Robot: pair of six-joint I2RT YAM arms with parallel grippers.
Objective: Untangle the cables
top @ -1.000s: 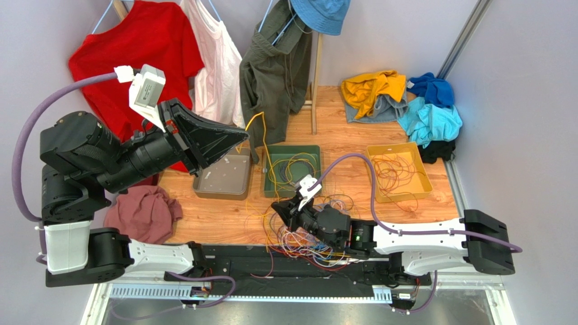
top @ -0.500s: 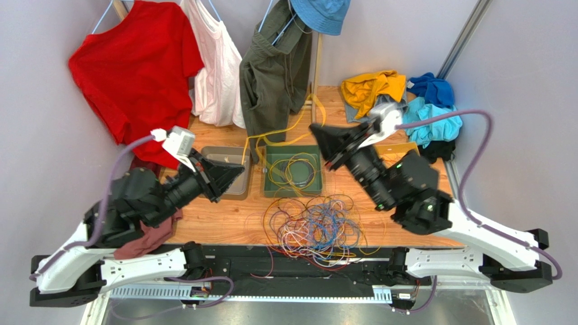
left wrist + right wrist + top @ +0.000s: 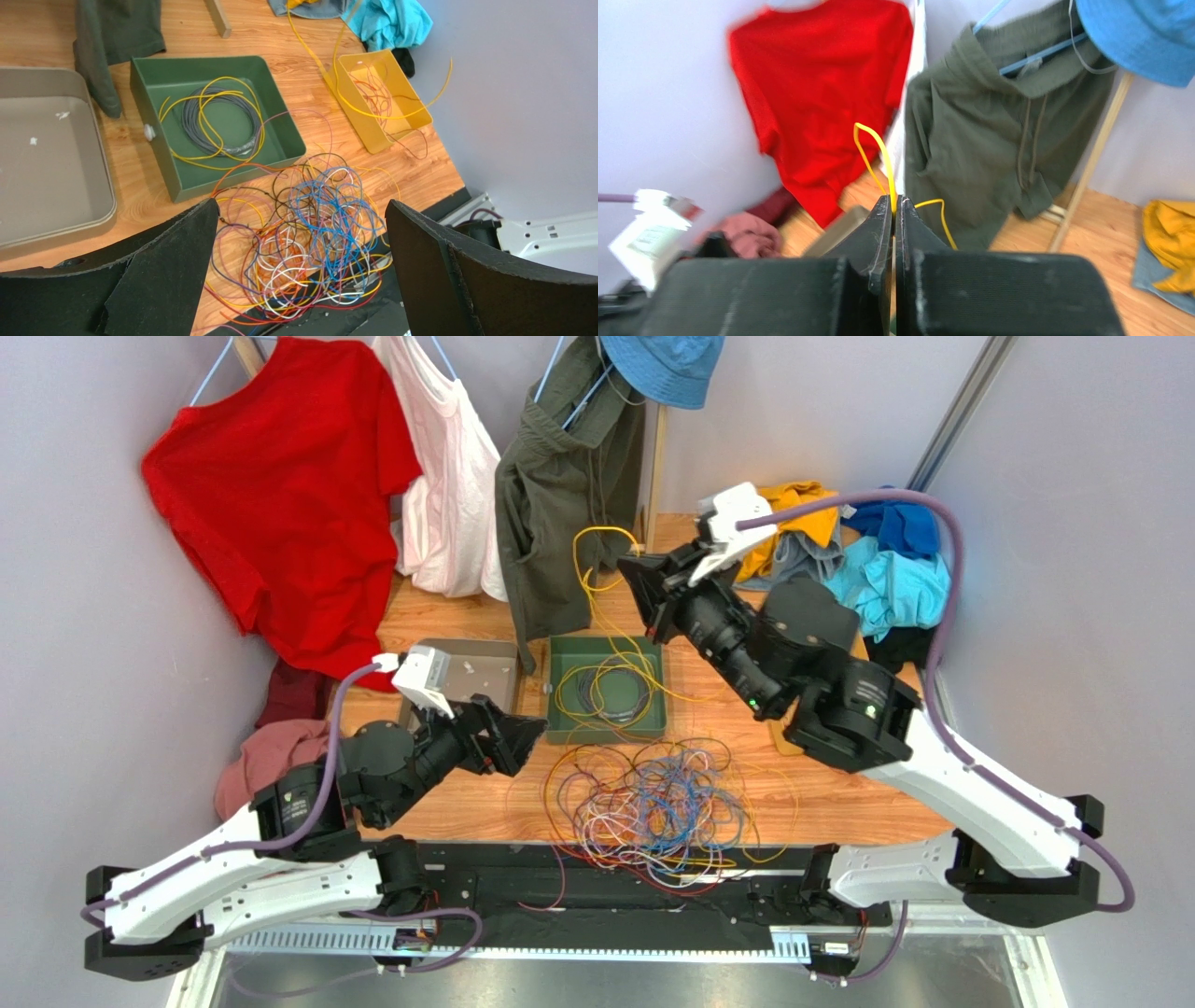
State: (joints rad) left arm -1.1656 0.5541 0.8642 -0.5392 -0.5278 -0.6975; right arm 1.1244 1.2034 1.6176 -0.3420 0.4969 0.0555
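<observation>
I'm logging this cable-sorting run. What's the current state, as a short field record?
left claw: open, empty, hovering left of the tangle
right claw: shut on a yellow cable, held high
tangle: multicoloured, unsorted, near the arm bases
green tray: holds coiled cables, grey and yellow
yellow tray: a few thin strands
grey tray: no cables

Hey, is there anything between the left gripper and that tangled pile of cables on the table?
Nothing visible. The left gripper faces the tangled cables with its jaws open, and no object lies between them.
</observation>
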